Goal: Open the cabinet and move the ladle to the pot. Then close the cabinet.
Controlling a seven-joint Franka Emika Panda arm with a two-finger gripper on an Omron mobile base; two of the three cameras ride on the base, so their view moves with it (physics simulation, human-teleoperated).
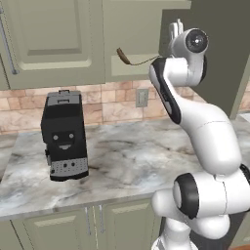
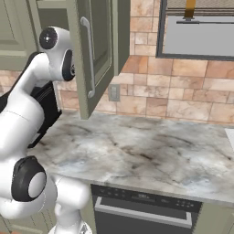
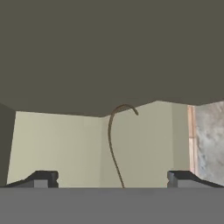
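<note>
Ladle (image 1: 128, 59) first: its brown scoop end and thin dark curved handle lie inside the sage-green upper cabinet (image 1: 53, 39), up near where the arm's wrist reaches in, well above the marbled counter (image 1: 127, 161). In the hand view the ladle's handle (image 3: 114, 144) runs as a slim curved line from between the finger tips up to a small hook at its far end, lying on the pale cabinet floor under a dark shelf or ceiling. The cabinet door (image 2: 93, 55) already stands swung out over the counter, its long silver bar handle (image 2: 89, 57) facing the room. The gripper (image 3: 113, 178) has its jaws spread wide, one tip to each side of the handle, closed on nothing. The ladle looks light and rigid, likely wood or a wood-like material, so it should lift easily; the handle is thin and rounded, though, so it could roll or slip in a loose pinch, and the scoop's weight may make it swing if taken far out at the hook. A grip on the handle nearer the scoop would probably carry it steadier. A black coffee machine (image 1: 63, 136) stands on the counter below, clear of the reach.
</note>
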